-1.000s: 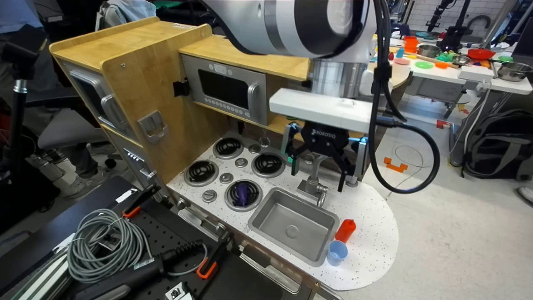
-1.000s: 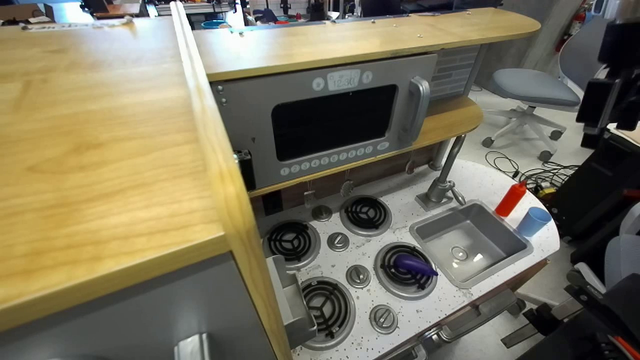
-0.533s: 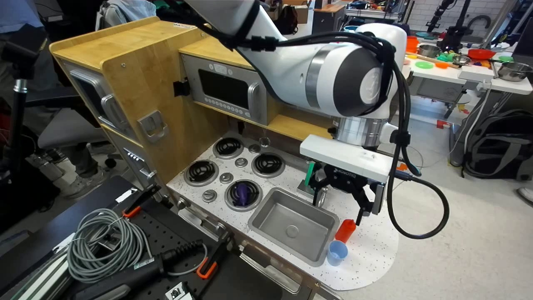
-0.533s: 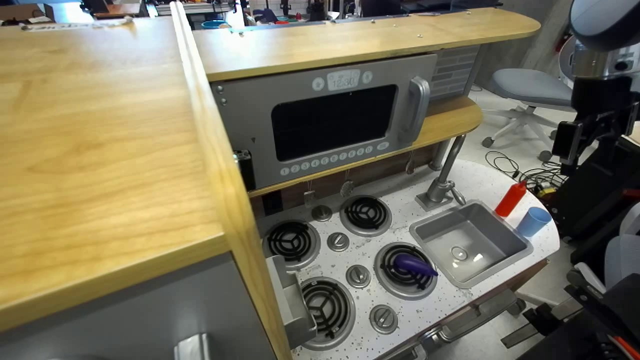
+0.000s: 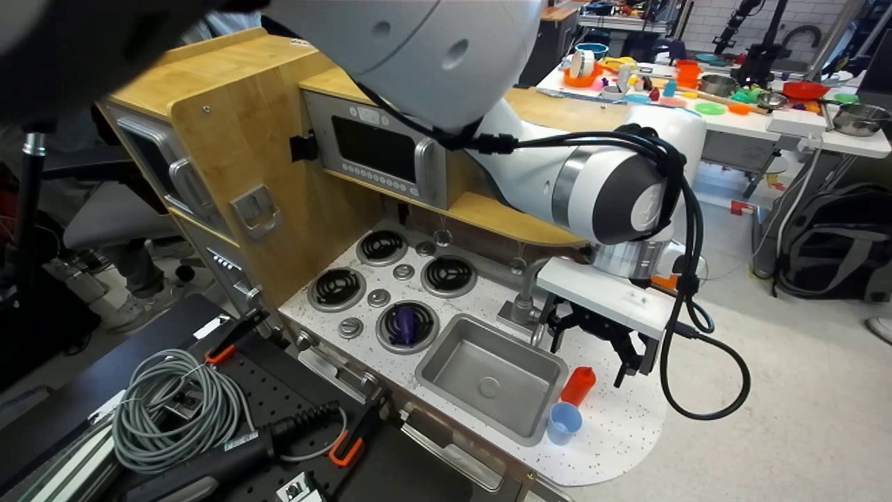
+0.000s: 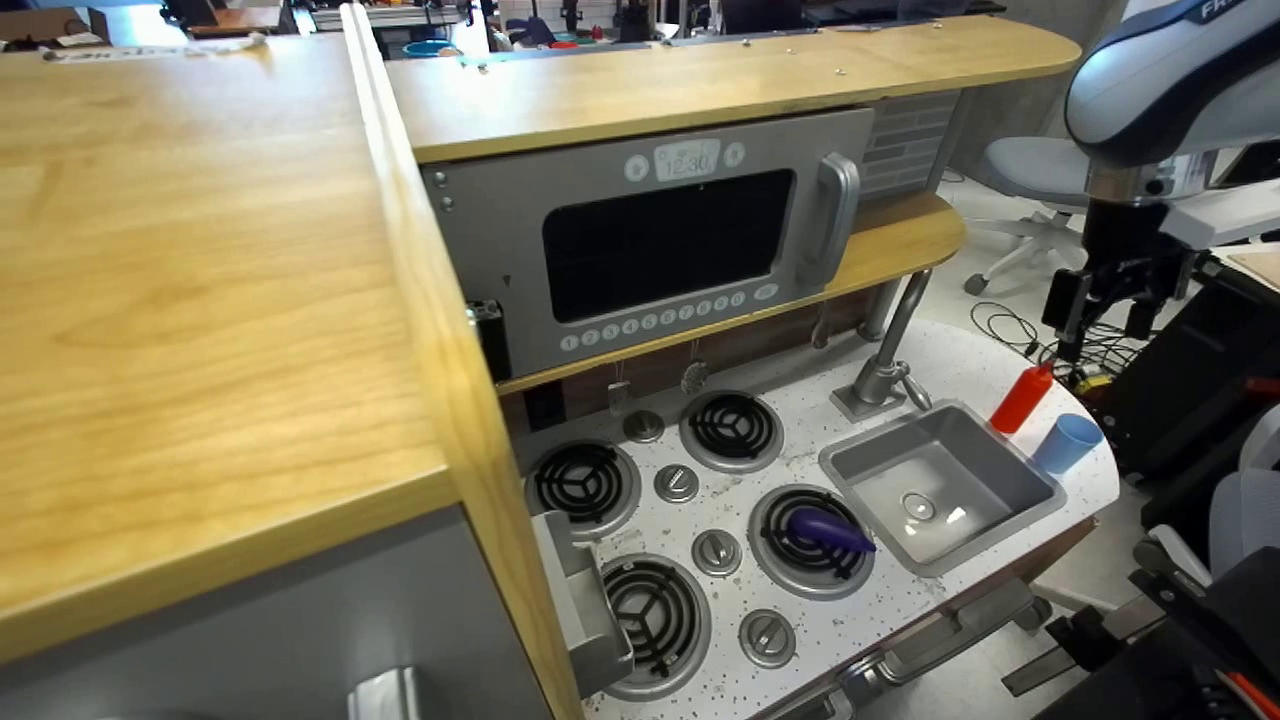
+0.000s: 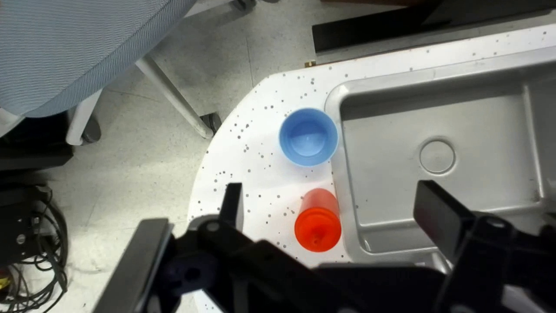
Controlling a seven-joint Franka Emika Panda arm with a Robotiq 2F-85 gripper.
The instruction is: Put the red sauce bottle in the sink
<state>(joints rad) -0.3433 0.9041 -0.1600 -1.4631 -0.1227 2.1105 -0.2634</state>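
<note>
The red sauce bottle stands upright on the white counter beside the sink. It also shows in an exterior view and, from above with its nozzle toward the camera, in the wrist view. The grey sink has nothing in it. My gripper is above the counter's rounded end, pointing down, with its jaws wide apart and nothing between them. In the wrist view the gripper has a finger over the counter and a finger over the sink, the bottle lower between them.
A small blue cup stands close to the bottle by the sink rim. A grey faucet rises behind the sink. A wooden shelf overhangs the counter's back. A purple object lies on a burner.
My arm has swung toward the counter's rounded end, and the open gripper has come down, nearer the red bottle. The bottle, cup and purple object have not moved.
</note>
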